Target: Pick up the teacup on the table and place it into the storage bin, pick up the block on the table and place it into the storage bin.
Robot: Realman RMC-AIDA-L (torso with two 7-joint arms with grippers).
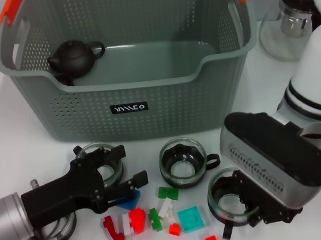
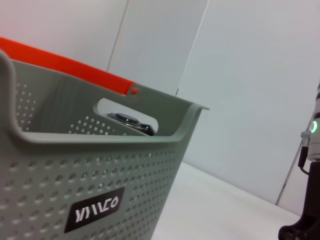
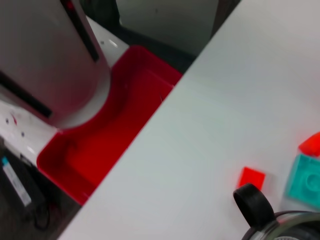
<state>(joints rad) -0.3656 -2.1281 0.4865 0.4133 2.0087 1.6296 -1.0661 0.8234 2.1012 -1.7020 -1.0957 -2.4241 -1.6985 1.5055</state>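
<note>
From the head view, the right gripper (image 1: 239,201) sits over the near-right glass teacup (image 1: 227,200), jaws hidden, so I cannot tell their state; the left gripper (image 1: 134,186) hovers wide-jawed above the blocks (image 1: 138,220), the storage bin (image 1: 147,107) beyond. The left wrist view shows the bin's wall. In the right wrist view the cup's handle shows beside a red block (image 3: 251,177) on the counter (image 3: 210,125); this looks like the cup pick, which needs a firm grip and a lift.

I see the bin (image 1: 130,109) at the back with a black teapot (image 1: 74,57) inside. My left gripper (image 1: 134,186) is low, fingers apart, over a blue block (image 1: 128,203). My right gripper (image 1: 248,205) sits on a glass cup (image 1: 224,198). Another cup (image 1: 182,161) stands between them. Small blocks (image 1: 160,215) lie in front.
</note>
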